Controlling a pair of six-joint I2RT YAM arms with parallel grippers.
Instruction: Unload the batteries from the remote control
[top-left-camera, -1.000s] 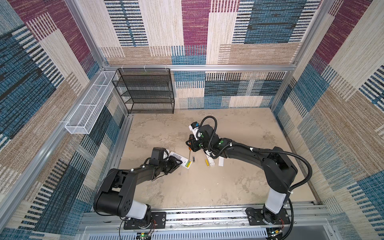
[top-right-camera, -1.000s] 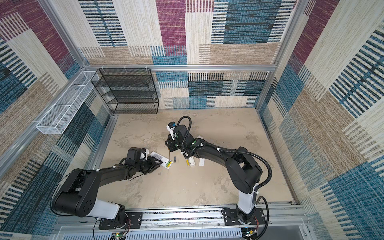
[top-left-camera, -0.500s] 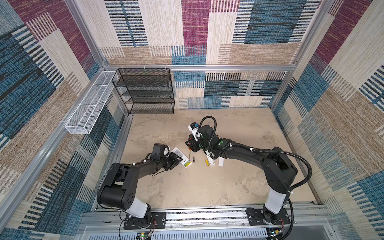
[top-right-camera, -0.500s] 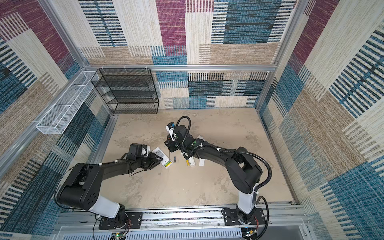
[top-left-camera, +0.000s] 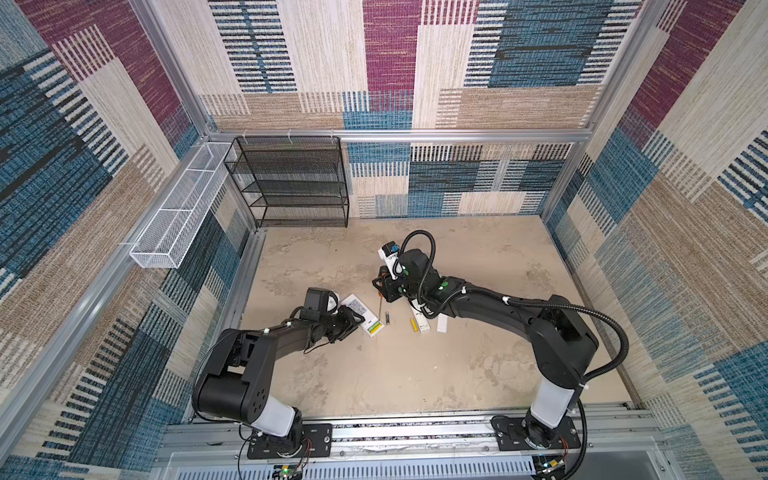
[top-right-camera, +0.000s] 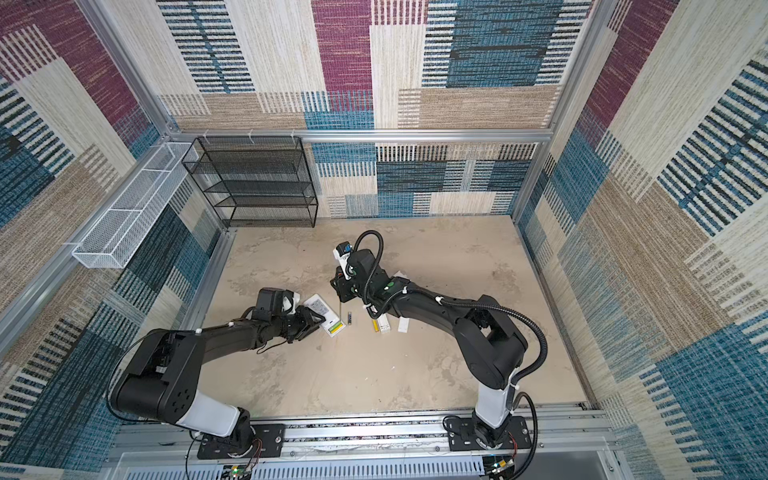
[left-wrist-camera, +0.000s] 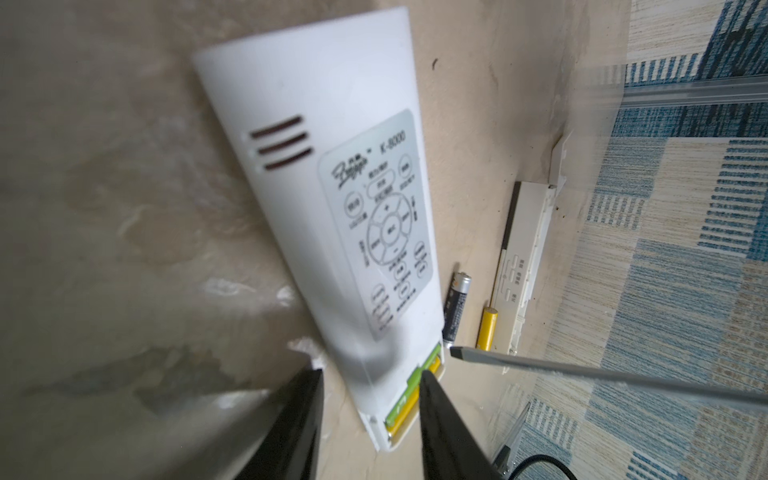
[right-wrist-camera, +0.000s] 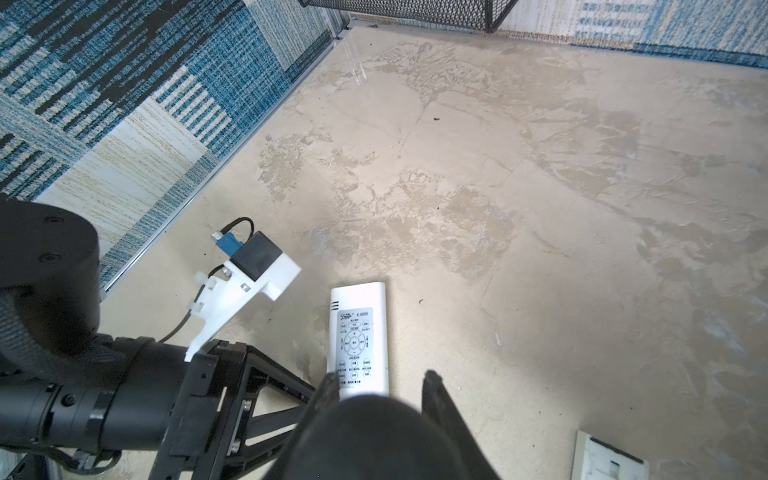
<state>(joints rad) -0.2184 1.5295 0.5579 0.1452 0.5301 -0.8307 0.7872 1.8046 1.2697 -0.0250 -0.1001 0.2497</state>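
The white remote control (top-left-camera: 358, 308) (top-right-camera: 319, 308) (left-wrist-camera: 332, 187) (right-wrist-camera: 359, 332) lies face up on the floor with its battery bay uncovered. Two yellow-green batteries (top-left-camera: 375, 329) (top-right-camera: 336, 328) (left-wrist-camera: 409, 395) sit in the bay. My left gripper (top-left-camera: 353, 322) (top-right-camera: 316, 323) (left-wrist-camera: 372, 371) is open and straddles that end, one finger (left-wrist-camera: 440, 424) over the batteries. My right gripper (top-left-camera: 388, 286) (top-right-camera: 343, 291) (right-wrist-camera: 380, 378) is shut on the screwdriver's dark handle (right-wrist-camera: 374, 436). The screwdriver's tip (left-wrist-camera: 457, 351) hangs beside the bay. A dark battery (top-left-camera: 387, 318) (top-right-camera: 350, 318) (left-wrist-camera: 455, 307) and a yellow battery (top-left-camera: 413, 324) (top-right-camera: 376, 325) (left-wrist-camera: 487, 328) lie loose nearby.
A second narrow white remote (top-left-camera: 423, 326) (top-right-camera: 384, 326) (left-wrist-camera: 523, 257) and a small white cover (top-left-camera: 441, 324) (top-right-camera: 402, 325) (left-wrist-camera: 559, 162) lie right of the loose batteries. A black wire shelf (top-left-camera: 291, 183) (top-right-camera: 253, 183) stands at the back left, a white wire basket (top-left-camera: 178, 216) on the left wall.
My left arm has shifted slightly and its jaws now sit closer round the remote's battery end, a touch wider. The right arm and the screwdriver have held still.
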